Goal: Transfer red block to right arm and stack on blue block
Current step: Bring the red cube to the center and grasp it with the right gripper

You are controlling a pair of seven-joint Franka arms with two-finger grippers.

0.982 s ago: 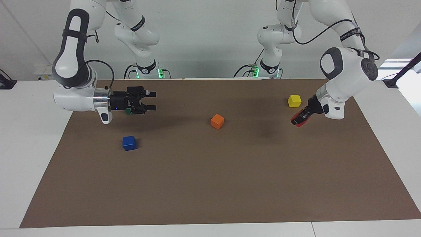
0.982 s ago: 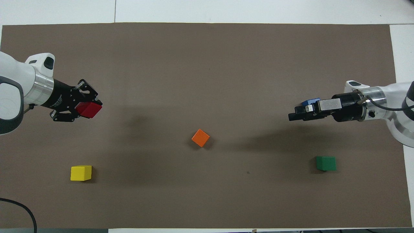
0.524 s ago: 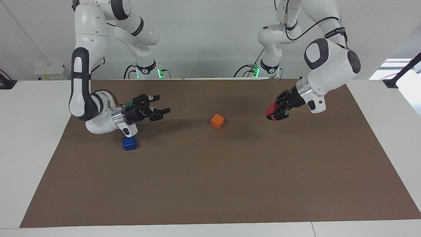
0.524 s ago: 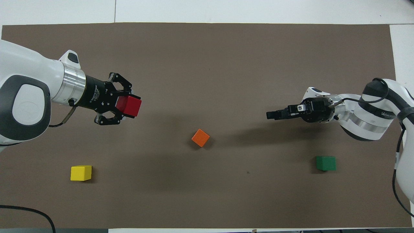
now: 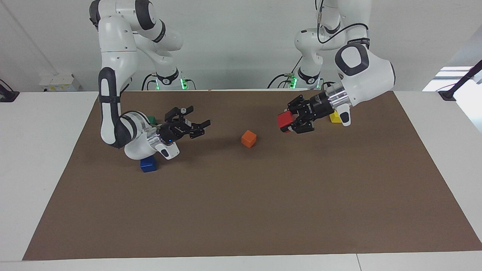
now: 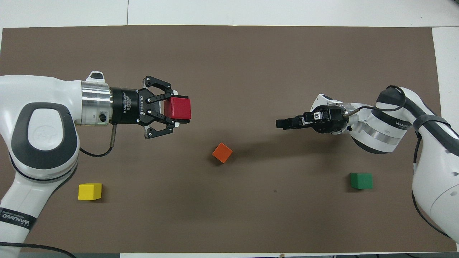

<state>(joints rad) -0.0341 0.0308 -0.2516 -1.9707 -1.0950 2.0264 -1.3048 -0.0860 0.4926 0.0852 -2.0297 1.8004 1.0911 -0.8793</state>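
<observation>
Both claws have swung in toward the table's middle since a second ago, and the red block has travelled with the left one. Left claw (image 6: 178, 111) is up in the air, slanting tip-down, clenched on the red block (image 6: 180, 108), which sticks out at its tip. It points toward the right claw (image 5: 202, 126). Right claw is also off the table, fingers spread wide, nothing between them, tip aimed at the left claw. A wide gap separates the two tips.

Orange block (image 6: 222, 152) sits on the brown mat (image 6: 229, 222) under that gap, a little nearer the robots than the line between the claws, touched by neither.

Blue block (image 5: 148, 165) rests on the mat under the right arm's wrist, half covered by it in the facing view and hidden in the overhead view. Green block (image 6: 361, 180) lies nearer the robots than the right claw. Yellow block (image 6: 90, 191) lies nearer the robots than the left claw, well apart from it, toward the left arm's end.
</observation>
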